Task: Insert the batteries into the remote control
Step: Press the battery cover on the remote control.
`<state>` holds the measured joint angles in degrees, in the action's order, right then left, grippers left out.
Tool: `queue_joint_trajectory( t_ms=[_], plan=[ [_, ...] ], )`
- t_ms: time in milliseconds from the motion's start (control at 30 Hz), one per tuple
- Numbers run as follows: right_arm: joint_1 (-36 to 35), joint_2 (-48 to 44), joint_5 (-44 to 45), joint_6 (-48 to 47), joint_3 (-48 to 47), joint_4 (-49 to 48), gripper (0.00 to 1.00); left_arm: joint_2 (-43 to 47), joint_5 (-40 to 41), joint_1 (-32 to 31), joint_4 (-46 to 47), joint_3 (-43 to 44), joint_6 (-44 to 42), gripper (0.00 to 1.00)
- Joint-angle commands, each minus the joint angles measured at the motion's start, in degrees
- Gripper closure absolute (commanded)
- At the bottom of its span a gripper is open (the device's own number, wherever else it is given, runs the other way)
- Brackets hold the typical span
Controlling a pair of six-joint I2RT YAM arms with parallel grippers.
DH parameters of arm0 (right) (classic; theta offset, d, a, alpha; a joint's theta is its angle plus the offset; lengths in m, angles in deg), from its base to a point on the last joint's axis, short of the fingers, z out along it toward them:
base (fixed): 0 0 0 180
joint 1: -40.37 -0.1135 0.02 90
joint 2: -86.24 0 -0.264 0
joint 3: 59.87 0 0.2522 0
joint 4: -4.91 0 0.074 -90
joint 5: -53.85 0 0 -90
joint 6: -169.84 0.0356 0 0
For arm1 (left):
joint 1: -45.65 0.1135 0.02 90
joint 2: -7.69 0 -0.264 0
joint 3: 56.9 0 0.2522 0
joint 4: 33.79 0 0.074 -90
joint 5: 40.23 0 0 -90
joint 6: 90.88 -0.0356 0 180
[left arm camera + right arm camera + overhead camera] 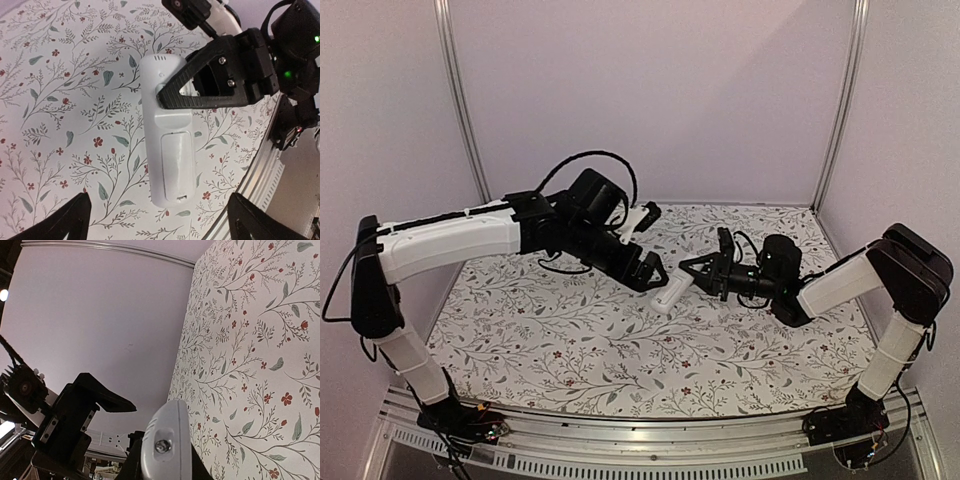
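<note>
The remote control (672, 292) is a slim white bar held off the table, back side up. In the left wrist view the remote (167, 150) shows its plain back with the battery cover closed. My right gripper (694, 272) is shut on its upper half, and one black finger (200, 92) lies across it. In the right wrist view the remote's front end (167, 447) sticks out between my right gripper's fingers. My left gripper (648, 272) hovers just above and left of the remote. Its jaws are wide open and empty, and its fingertips (65, 222) show at the bottom corners. No batteries are in view.
The table has a floral-patterned cloth (570, 340). Its metal rail edge (260, 175) runs along the table's front. Plain walls (650, 90) enclose the back and sides. The two grippers are very close together at mid-table.
</note>
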<state>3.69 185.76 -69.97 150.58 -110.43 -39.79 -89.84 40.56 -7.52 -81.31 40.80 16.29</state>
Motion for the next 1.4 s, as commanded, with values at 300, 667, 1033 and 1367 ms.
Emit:
queue_joint_trajectory(
  t_ms=[300,667,1033,1367],
  plan=[
    [-0.5,2.5,-6.7,3.1,-3.6,-9.8,1.0,4.6,-18.6,5.3,13.4,-11.4,5.8,0.26],
    [-0.8,2.4,-6.9,2.7,-4.2,-9.1,1.0,2.1,-19.1,4.2,13.4,-10.6,5.6,0.35],
    [-0.9,2.2,-7.2,4.7,-4.5,-13.1,1.0,-1.4,-13.3,3.5,7.0,-8.1,3.5,0.51],
    [-0.5,2.1,-7.2,6.2,-4.8,-14.1,1.0,-2.1,-12.5,2.3,3.4,-8.4,-0.8,0.5]
  ],
)
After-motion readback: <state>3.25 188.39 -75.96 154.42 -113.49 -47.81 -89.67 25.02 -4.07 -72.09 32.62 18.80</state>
